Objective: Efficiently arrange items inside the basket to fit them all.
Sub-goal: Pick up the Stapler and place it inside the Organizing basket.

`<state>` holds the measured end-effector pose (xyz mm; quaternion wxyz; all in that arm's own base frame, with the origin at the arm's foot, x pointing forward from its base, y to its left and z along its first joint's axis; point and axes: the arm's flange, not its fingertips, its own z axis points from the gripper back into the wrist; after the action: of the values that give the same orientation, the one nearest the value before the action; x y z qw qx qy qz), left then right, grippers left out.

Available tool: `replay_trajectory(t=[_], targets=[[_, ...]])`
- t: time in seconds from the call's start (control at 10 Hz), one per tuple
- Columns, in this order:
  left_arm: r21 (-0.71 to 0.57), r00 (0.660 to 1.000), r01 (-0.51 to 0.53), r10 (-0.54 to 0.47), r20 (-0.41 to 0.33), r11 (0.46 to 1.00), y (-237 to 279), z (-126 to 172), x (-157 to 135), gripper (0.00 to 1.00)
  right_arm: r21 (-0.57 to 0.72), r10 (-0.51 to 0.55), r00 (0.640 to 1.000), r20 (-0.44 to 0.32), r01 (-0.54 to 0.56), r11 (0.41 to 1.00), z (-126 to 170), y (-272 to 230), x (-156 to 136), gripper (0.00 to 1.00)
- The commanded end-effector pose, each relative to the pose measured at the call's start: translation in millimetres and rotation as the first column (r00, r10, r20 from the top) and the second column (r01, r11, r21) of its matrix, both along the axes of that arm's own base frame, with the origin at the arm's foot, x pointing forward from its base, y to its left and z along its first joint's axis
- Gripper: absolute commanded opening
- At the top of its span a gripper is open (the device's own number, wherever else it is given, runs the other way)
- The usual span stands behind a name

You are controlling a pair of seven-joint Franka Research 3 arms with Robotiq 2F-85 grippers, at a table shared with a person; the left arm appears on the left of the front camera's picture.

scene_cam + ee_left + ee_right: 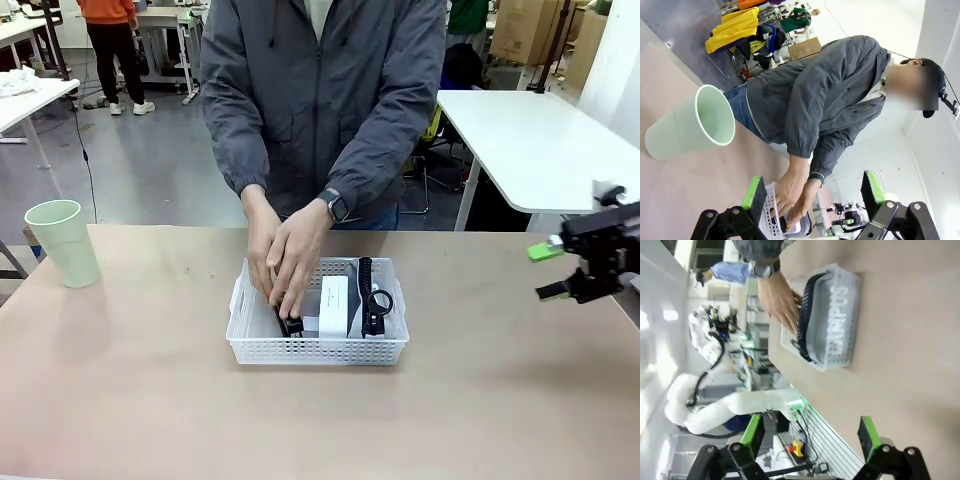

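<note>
Nearest the lens lies bare brown worktop (320, 430), and mid-frame on it sits the white basket (318, 350). Inside, the white box (334, 303) lies at centre and the grey pouch (366, 285) with its black strap lies along the right side. The person's hands (290, 262) reach into the left part, fingers on the small black block (290, 324). At the left edge the pale green cup (63, 243) stands upright, well apart from the basket. At the right edge the robot's right hand (548, 271) hovers released and empty. In its wrist view the left hand (812, 192) is likewise spread, holding nothing.

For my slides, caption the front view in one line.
A person's hands seat a small black block in the white basket; the pale green cup stands outside.
</note>
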<state>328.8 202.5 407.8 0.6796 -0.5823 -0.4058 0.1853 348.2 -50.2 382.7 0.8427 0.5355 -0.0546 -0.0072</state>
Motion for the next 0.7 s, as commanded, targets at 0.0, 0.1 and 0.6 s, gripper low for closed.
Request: replay_trajectory(t=[0.0, 0.1, 0.6], targets=[[-0.003, 1.000, 0.000, 0.000, 0.023, 1.000, -0.8, 0.7, -0.9, 1.00, 0.109, -0.063, 0.995, 0.074, 0.054, 0.993, -86.4, 20.9, -84.1, 1.00], [-0.003, 1.000, 0.000, 0.000, 0.023, 1.000, -0.8, 0.7, -0.9, 1.00, 0.111, -0.183, 0.972, 0.144, 0.168, 0.980, -114.6, 22.0, -92.6, 1.00], [-0.003, 1.000, 0.000, 0.000, 0.023, 1.000, -0.8, 0.7, -0.9, 1.00, 0.080, -0.108, 0.993, 0.045, 0.104, 0.991, -57.2, -41.9, 0.5, 1.00]])
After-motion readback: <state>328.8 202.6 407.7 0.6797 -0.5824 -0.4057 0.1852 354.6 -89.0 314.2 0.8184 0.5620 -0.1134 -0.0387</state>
